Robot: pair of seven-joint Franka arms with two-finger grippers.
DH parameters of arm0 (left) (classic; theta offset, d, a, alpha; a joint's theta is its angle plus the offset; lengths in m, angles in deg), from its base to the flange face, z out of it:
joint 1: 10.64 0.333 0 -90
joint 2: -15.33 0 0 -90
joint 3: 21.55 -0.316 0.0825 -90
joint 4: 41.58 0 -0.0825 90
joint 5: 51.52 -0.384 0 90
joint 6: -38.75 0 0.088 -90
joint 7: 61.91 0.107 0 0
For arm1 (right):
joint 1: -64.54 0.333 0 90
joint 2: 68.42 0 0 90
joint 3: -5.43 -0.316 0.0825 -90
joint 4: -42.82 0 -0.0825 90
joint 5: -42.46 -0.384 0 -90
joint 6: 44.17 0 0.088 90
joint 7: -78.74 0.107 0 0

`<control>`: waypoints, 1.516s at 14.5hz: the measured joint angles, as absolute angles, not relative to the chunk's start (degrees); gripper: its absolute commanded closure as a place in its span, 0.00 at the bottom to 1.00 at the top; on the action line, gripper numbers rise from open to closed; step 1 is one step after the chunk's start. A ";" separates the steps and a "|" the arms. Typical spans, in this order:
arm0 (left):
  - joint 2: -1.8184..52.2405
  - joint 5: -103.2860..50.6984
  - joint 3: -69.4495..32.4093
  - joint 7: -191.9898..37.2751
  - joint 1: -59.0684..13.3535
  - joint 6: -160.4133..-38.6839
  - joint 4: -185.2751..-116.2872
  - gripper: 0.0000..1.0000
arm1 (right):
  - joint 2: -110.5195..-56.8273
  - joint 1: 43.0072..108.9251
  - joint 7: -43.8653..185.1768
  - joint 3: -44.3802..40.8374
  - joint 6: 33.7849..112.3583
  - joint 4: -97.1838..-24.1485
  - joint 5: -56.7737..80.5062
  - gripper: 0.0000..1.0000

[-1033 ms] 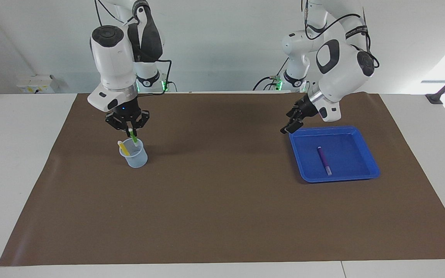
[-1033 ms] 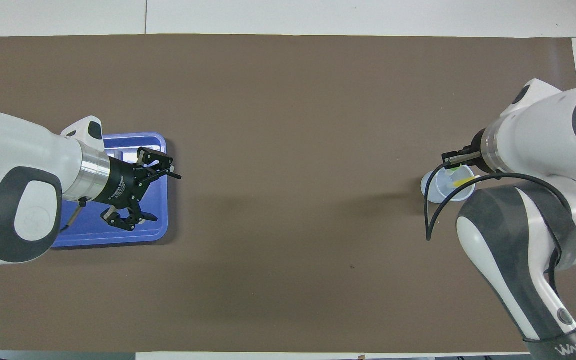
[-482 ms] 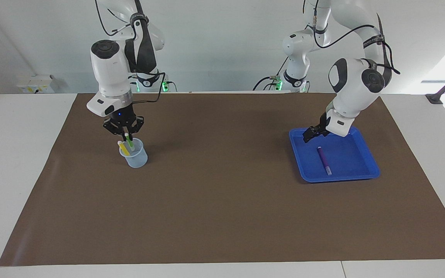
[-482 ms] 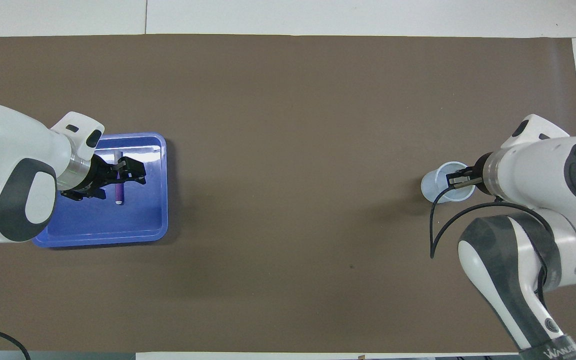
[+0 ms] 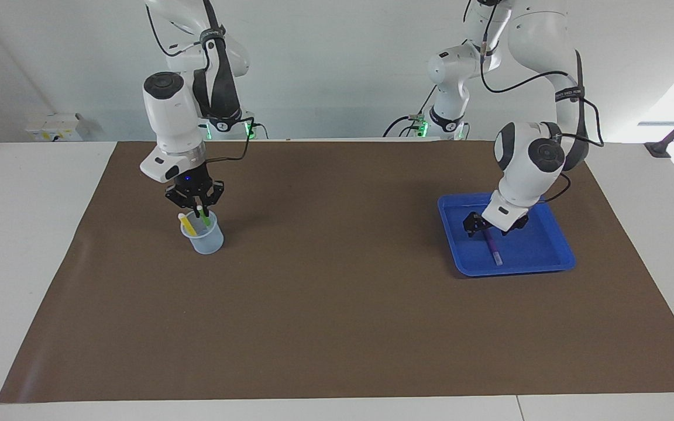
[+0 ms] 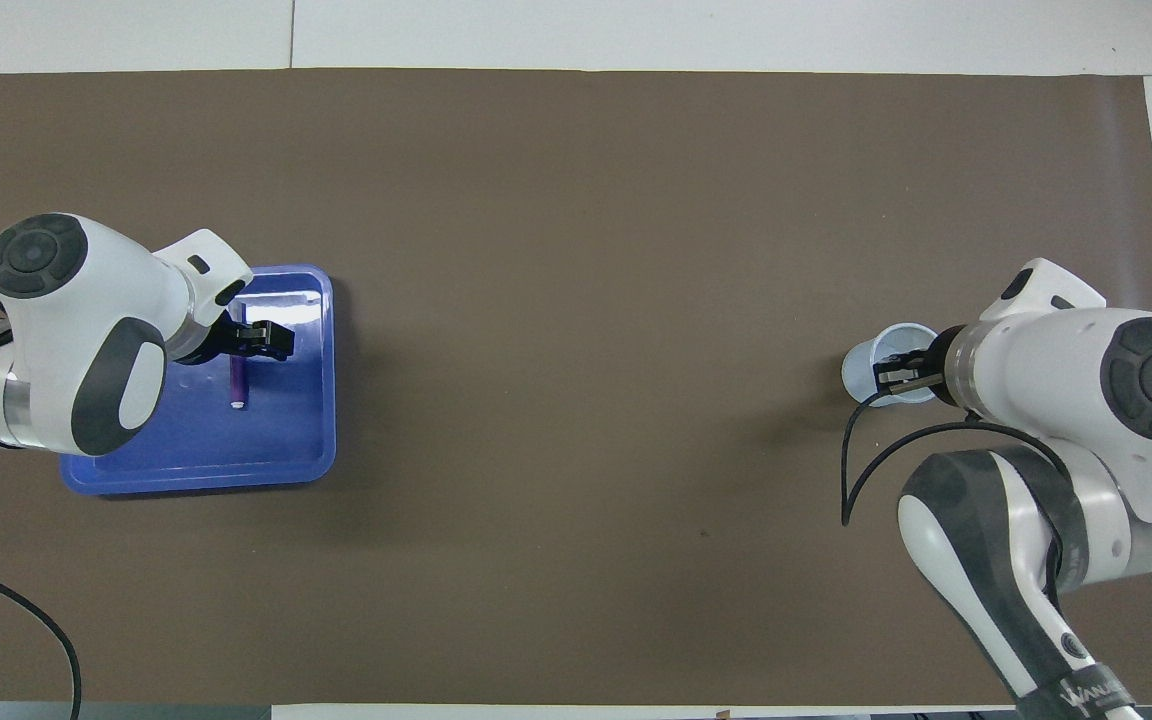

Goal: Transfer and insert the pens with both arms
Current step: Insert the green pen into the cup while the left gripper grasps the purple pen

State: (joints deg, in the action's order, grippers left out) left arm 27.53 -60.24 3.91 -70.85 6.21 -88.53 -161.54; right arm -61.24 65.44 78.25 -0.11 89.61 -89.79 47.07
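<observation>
The purple pen (image 5: 494,249) lies in the blue tray (image 5: 539,237) toward the left arm's end of the table. My left gripper (image 5: 491,229) is low in the tray and open, its fingers either side of the pen's middle. The pen (image 6: 236,385) and the tray (image 6: 276,440) also show in the overhead view, with the left gripper (image 6: 241,348) above the pen. My right gripper (image 5: 197,209) is just over the clear cup (image 5: 203,238), shut on the top of the green pen (image 5: 204,219), whose lower part is in the cup. The yellow pen (image 5: 187,225) leans in the same cup.
A brown mat (image 5: 337,304) covers the table between the cup and the tray. In the overhead view the right gripper covers part of the cup (image 6: 874,362). The two white columns with green lights (image 5: 229,126) at the table's edge are the arm bases.
My left gripper has swung from the tray's corner nearest the robots down into the tray, onto the purple pen. My right gripper has lowered the green pen into the cup.
</observation>
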 measured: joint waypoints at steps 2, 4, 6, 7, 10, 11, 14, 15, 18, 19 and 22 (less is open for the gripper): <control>28.60 -60.60 3.90 -70.77 6.47 -89.67 -162.03 0.05 | -61.24 65.44 78.26 -0.11 90.39 -90.72 46.94 1.00; 28.95 -60.64 3.90 -70.75 6.79 -91.36 -163.28 0.09 | -61.23 65.44 78.26 -0.11 90.50 -91.08 45.16 1.00; 28.96 -60.64 3.91 -70.75 6.92 -92.94 -164.72 0.17 | -61.24 65.44 78.26 -0.10 91.00 -91.49 43.26 1.00; 28.96 -60.64 3.90 -70.75 6.97 -93.24 -165.00 0.25 | -61.24 65.44 78.26 -0.08 91.17 -91.69 42.99 1.00; 28.82 -60.64 3.93 -70.75 7.40 -93.46 -164.97 0.53 | -61.24 65.44 78.26 -0.06 91.36 -92.03 42.83 0.82; 28.69 -60.64 3.99 -70.75 7.52 -93.52 -164.93 0.60 | -61.24 65.44 78.26 -0.06 91.39 -92.05 42.83 0.66; 28.18 -60.66 3.97 -70.75 7.96 -93.53 -164.93 0.87 | -61.23 65.44 78.26 -0.05 91.40 -92.07 42.80 0.42; 28.18 -60.66 3.97 -70.75 7.98 -93.54 -164.93 1.00 | -61.23 65.44 78.26 -0.05 91.40 -92.07 42.80 0.38; 27.96 -60.70 3.97 -70.74 8.57 -93.58 -165.00 1.00 | -61.23 65.44 78.26 -0.05 91.41 -92.08 42.79 0.28; 27.96 -60.70 3.97 -70.74 8.59 -93.59 -164.99 1.00 | -61.23 65.44 78.26 -0.05 91.41 -92.09 42.79 0.22; 27.97 -60.71 3.97 -70.75 9.07 -93.58 -164.98 1.00 | -61.19 65.44 78.26 -0.02 91.44 -91.82 42.78 0.00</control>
